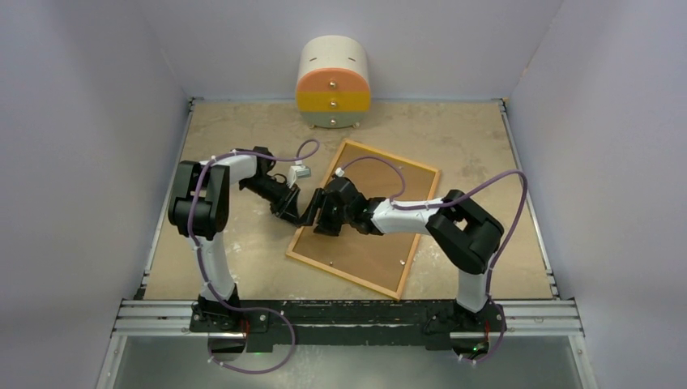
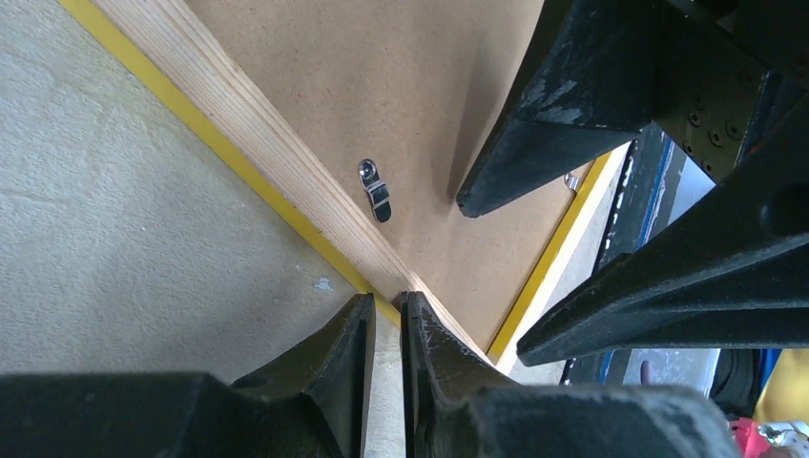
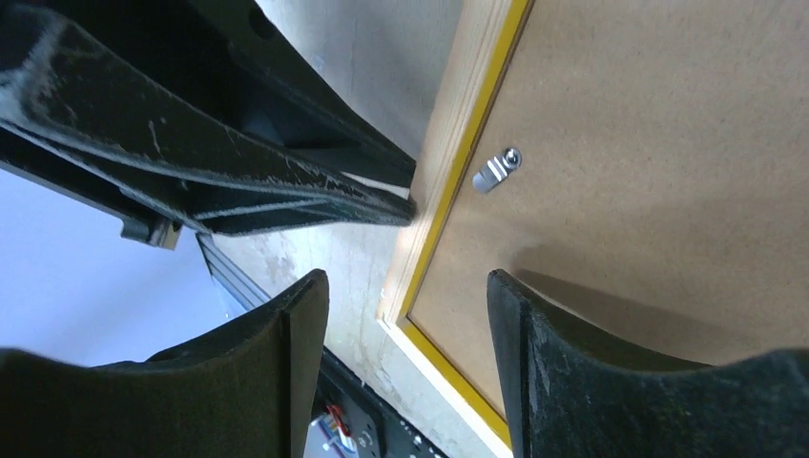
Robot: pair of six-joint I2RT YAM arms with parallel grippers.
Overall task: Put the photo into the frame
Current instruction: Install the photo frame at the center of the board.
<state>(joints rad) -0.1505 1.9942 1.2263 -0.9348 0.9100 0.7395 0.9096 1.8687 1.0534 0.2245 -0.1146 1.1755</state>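
We judge this the opening step: the frame (image 1: 394, 156) lies back-up on the worktop (image 1: 243, 259), backing board (image 1: 364, 243) in place, no photo in view. Left fingers (image 2: 348, 348) pinch its rail; right fingers (image 3: 296, 324) stand apart. Next, the clip (image 2: 376, 191) needs turning.

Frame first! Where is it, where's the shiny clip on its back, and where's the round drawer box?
frame (image 2: 248, 134), left wrist view, on its pale wooden rail.
metal clip (image 2: 375, 191), left wrist view, middle of the tab.
small drawer cabinet (image 1: 333, 84), top view, on the orange drawer front.
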